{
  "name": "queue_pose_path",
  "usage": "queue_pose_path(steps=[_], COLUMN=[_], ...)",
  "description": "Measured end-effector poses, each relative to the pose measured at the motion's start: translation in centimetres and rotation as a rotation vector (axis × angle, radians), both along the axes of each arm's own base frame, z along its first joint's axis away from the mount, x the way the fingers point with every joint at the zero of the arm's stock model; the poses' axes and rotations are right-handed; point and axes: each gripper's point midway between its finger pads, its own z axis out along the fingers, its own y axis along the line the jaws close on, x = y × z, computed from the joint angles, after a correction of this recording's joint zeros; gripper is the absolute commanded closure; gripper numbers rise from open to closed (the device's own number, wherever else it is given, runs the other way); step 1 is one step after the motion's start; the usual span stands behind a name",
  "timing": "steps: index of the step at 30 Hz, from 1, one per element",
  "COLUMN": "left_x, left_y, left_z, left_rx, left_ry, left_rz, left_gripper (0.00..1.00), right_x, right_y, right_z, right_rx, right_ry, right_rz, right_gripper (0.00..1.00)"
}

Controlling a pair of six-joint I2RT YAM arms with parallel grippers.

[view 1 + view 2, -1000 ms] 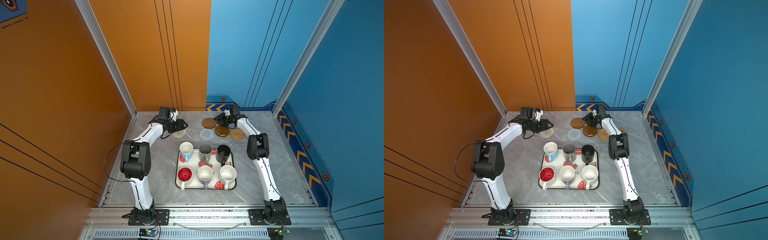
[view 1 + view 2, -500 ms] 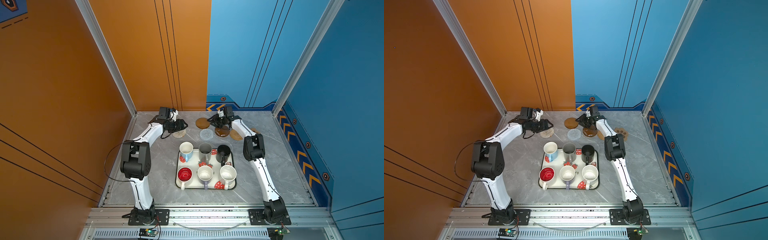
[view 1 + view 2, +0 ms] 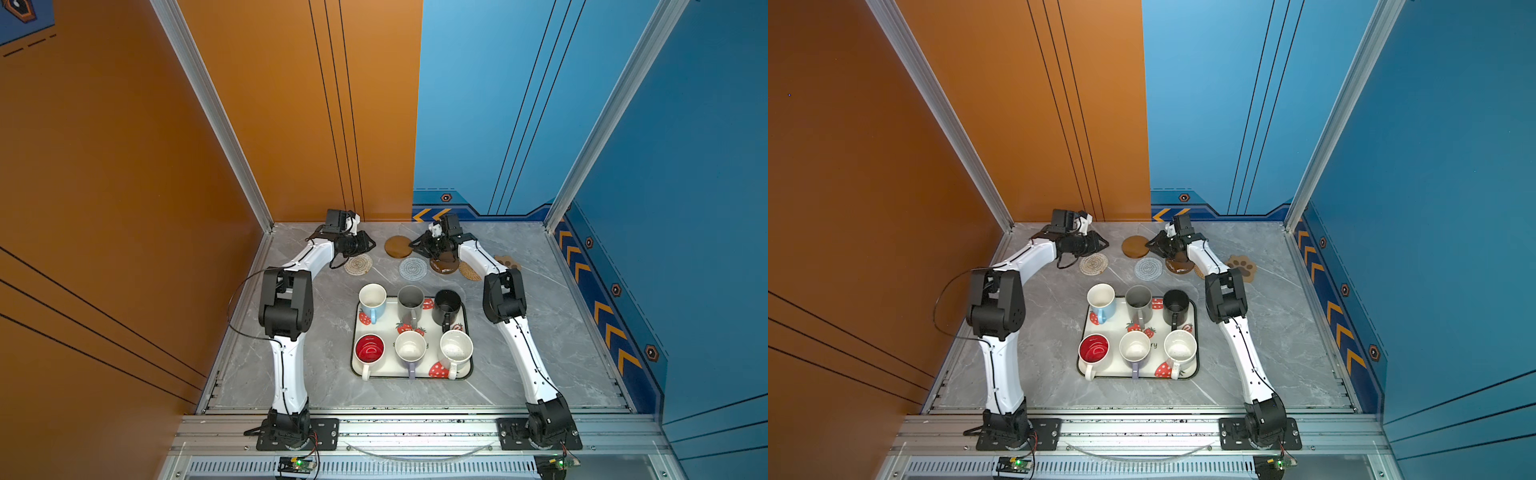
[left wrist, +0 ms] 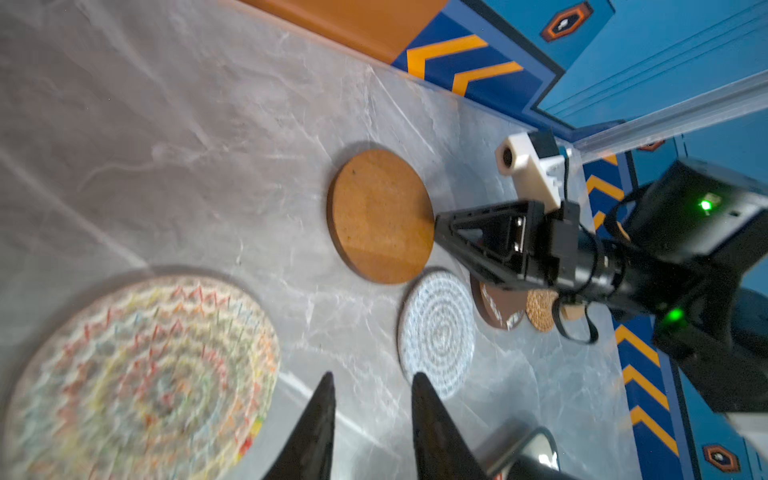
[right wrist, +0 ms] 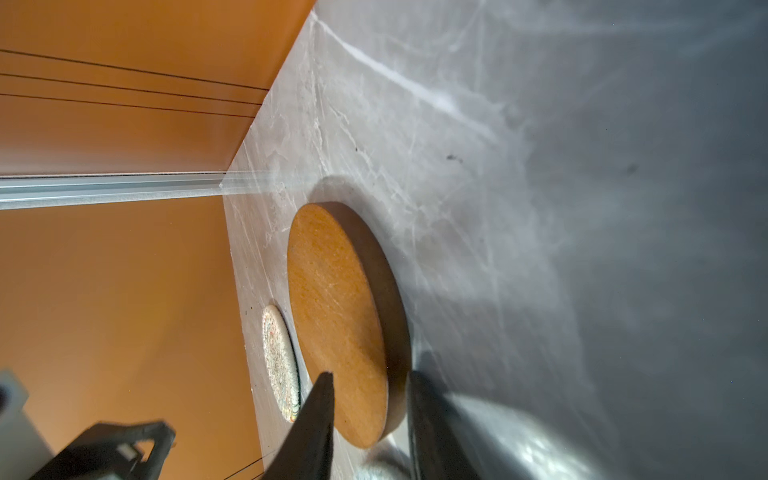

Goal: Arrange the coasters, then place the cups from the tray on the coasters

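Note:
Six cups stand on the strawberry tray (image 3: 415, 376), among them light blue (image 3: 372, 299), grey (image 3: 410, 300) and black (image 3: 447, 305). Behind it lie the coasters: beige woven (image 3: 358, 264), grey woven (image 3: 412, 268), a dark brown disc (image 3: 444, 266), tan rattan (image 3: 469, 270) and the paw (image 3: 1241, 266). My right gripper (image 5: 371, 376) is shut on the near rim of the lighter brown disc (image 5: 332, 311), one finger over its face, one at its underside. My left gripper (image 4: 374, 376) hangs open and empty between the beige round (image 4: 137, 374) and the grey round (image 4: 438, 332).
The orange back wall and the blue wall with chevron trim (image 3: 432, 214) stand just behind both grippers. The right forearm (image 3: 478, 257) lies over part of the rattan coaster. Bare marble tabletop (image 3: 561, 332) spreads on both sides of the tray.
The right gripper has slid left with the lighter brown disc, which uncovers the paw coaster. The left gripper's jaws have narrowed; that arm has shifted.

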Motion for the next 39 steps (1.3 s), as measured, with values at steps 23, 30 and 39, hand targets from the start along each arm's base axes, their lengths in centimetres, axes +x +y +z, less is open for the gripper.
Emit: queue_pose_path(steps=[23, 30, 39], left_x=[7.7, 8.3, 9.4], left_y=[-2.8, -2.8, -4.0], left_z=[-4.8, -5.8, -6.5], left_rx=[-0.191, -0.194, -0.206], left_ry=[-0.052, -0.043, -0.060], left_rz=[0.034, 0.048, 0.044], left_gripper=[0.60, 0.57, 0.55], right_x=[0.9, 1.7, 1.8], right_y=[-1.5, -1.4, -0.3], right_z=[0.5, 0.5, 0.6], right_rx=[0.032, 0.055, 0.072], right_ry=[0.004, -0.006, -0.019], right_rz=[-0.029, -0.054, -0.053], right_gripper=[0.61, 0.59, 0.58])
